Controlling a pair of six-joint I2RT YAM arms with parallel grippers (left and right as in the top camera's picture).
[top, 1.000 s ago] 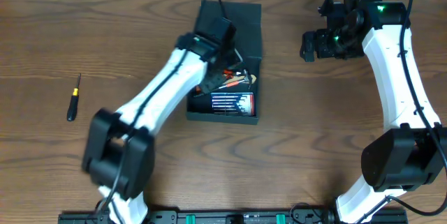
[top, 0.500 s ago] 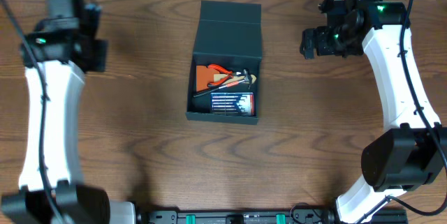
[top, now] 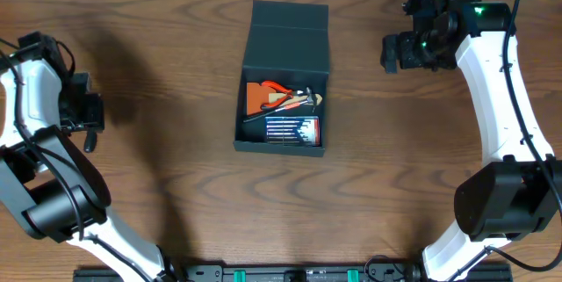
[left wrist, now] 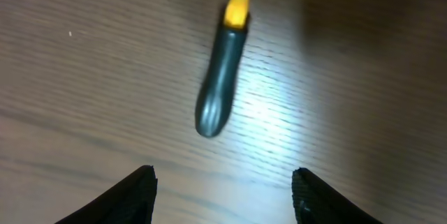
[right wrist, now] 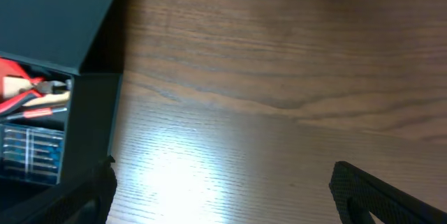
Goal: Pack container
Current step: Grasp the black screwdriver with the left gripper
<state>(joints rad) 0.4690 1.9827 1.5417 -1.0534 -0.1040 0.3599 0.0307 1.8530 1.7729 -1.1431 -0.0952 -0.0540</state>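
Note:
The dark teal-green container (top: pixel 253 142) stands open at mid-table, its flap lid (top: pixel 289 38) folded back. Inside lie red-handled pliers (top: pixel 277 89) and a small blue case of bits (top: pixel 291 129). My left gripper (top: pixel 84 113) is open at the far left edge, just above a screwdriver with a black handle and yellow collar (left wrist: pixel 218 77); its jaws (left wrist: pixel 223 185) are empty. My right gripper (top: pixel 397 54) is open and empty, hovering to the right of the container. The container's corner also shows in the right wrist view (right wrist: pixel 91 112), left of the jaws (right wrist: pixel 223 182).
Bare brown wood table (top: pixel 176 194) surrounds the container. The left arm's body rises along the table's left edge, and the right arm stretches down the right side.
My left arm swung from over the container out to the far left and now hangs over the screwdriver. The right arm has not moved.

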